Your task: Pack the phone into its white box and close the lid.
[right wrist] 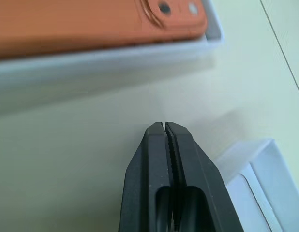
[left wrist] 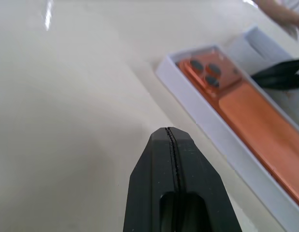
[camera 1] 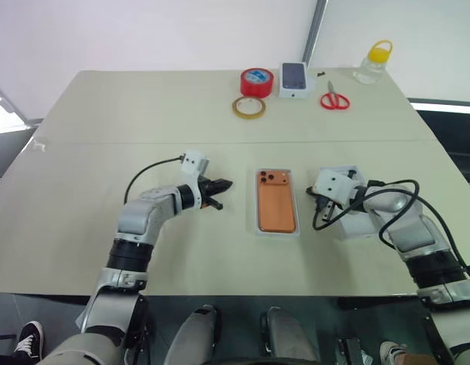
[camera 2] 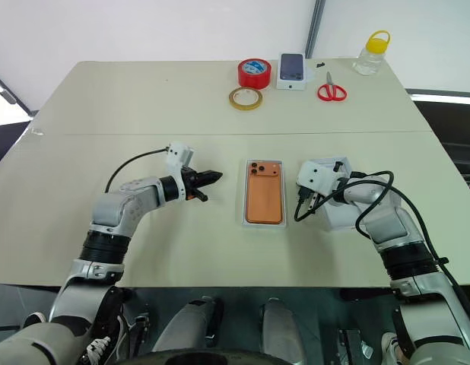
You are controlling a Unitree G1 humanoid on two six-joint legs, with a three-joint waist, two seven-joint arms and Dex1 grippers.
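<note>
The orange phone [camera 1: 276, 201] lies camera side up inside the white box [camera 1: 277, 231] at the middle of the table. Left of the box, my left gripper [camera 1: 226, 185] hovers shut and empty, pointing toward it; its wrist view has the tips [left wrist: 169, 129] pressed together a short way from the box's wall [left wrist: 207, 116]. My right gripper [right wrist: 165, 126] is shut and empty too, over bare table between the box and the lid [camera 1: 363, 226]. The lid lies open side up to the box's right, partly hidden under my right arm.
Along the far edge are a red tape roll [camera 1: 256, 81], a tan tape ring [camera 1: 249, 107], a small white box picturing a dark phone [camera 1: 293, 79], red scissors [camera 1: 335, 99] and a clear bottle with a yellow cap [camera 1: 374, 62].
</note>
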